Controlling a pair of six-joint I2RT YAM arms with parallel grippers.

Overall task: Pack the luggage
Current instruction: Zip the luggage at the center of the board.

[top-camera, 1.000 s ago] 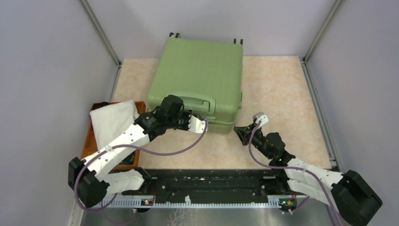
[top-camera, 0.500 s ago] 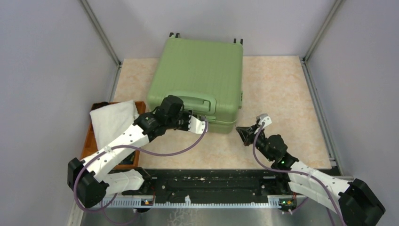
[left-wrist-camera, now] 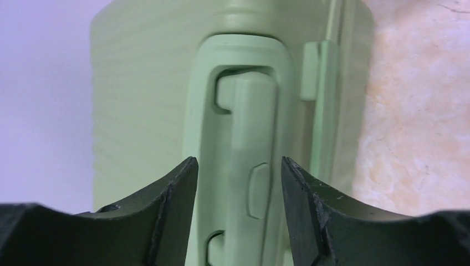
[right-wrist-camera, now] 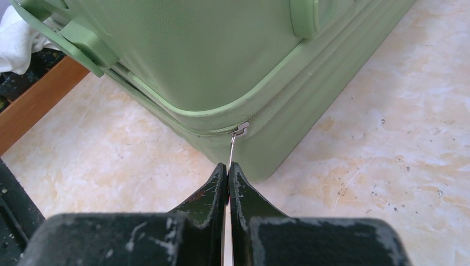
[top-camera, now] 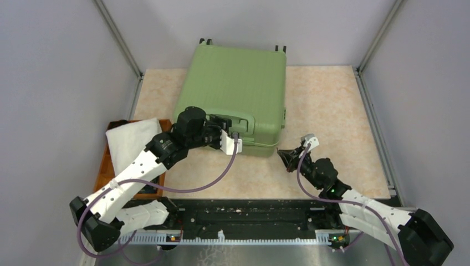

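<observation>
The luggage (top-camera: 238, 83) is a light-green ribbed hard-shell suitcase lying flat and closed at the back of the table. My left gripper (top-camera: 220, 123) hovers over its near edge, by the green handle (left-wrist-camera: 252, 138). That gripper (left-wrist-camera: 238, 163) is open, and the handle shows in the gap between its fingers without being gripped. My right gripper (top-camera: 284, 154) is at the suitcase's near right corner. In the right wrist view this gripper (right-wrist-camera: 228, 166) is shut on the thin metal zipper pull (right-wrist-camera: 231, 148), which hangs from the slider (right-wrist-camera: 240, 129).
An orange-brown tray (top-camera: 104, 163) holding a folded white cloth (top-camera: 133, 138) stands at the left, close to the suitcase's near left corner. Grey walls and metal rails enclose the marbled table (top-camera: 327, 111) on three sides.
My left gripper's jaws have opened and it has risen above the handle. The right gripper stays shut on the zipper pull, having moved slightly nearer.
</observation>
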